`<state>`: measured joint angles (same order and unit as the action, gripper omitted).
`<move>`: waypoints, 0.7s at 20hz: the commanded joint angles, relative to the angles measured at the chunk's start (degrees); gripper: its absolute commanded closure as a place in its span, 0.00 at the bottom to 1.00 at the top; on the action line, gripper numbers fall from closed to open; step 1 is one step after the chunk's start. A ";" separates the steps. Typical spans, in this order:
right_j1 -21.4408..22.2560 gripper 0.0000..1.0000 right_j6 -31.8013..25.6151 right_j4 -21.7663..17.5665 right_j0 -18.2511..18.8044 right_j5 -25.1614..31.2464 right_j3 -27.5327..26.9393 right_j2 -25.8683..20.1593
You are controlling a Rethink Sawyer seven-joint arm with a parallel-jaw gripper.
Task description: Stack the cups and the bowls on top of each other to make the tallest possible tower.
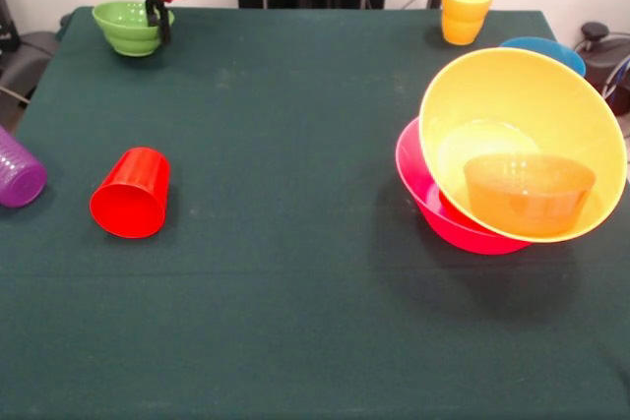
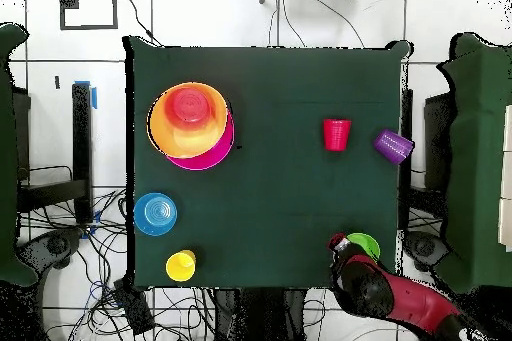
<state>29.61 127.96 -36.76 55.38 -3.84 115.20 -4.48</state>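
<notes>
Plainly, the pieces are scattered over the table point(image 1: 295, 322), and each handles in its own way.

Hand: the hand point(image 1: 157, 19) hangs at the rim of the green bowl point(image 1: 128, 27) in the far corner by the robot's base; one dark finger point(image 1: 155, 17) reaches down at the bowl's edge, but whether the hand is spread or closed on the rim cannot be told from either view.

Green bowl: upright, glossy thin plastic, likely very light and a little slippery; a pinch across the rim wall looks the surest hold, and it may swing or slip if gripped loosely.

Tower: the yellow-orange bowl point(image 1: 532, 115) sits tilted inside the pink bowl point(image 1: 433, 209), with a small orange bowl point(image 1: 530, 192) lying in it. Probably stiff but light, so the pile would shift at a nudge; anything added should come down gently.

Blue bowl: the blue bowl point(image 1: 551, 49) stands just behind the tower, partly hidden in the front view, open side up in the overhead view.

Yellow cup: the yellow cup point(image 1: 466, 9) stands at the far edge, near the blue bowl.

Red cup: the red cup point(image 1: 131, 194) lies on its side, mouth toward the front camera; it would roll if pushed, so its tapered wall needs a squeeze across the middle.

Purple cup: the purple cup point(image 1: 18, 172) also lies on its side, at the table's edge beside the red one.
</notes>
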 commanded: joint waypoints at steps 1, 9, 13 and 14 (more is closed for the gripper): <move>-2.07 1.00 0.95 -3.51 -2.40 -3.31 -5.62 -3.61; 4.32 1.00 0.91 -2.12 1.67 0.36 0.16 -10.86; 10.64 1.00 -0.90 0.79 4.54 6.76 4.38 -17.46; 11.51 1.00 -1.12 1.38 4.61 7.77 4.78 -17.96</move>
<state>34.77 127.96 -36.70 58.90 -3.18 116.91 -9.20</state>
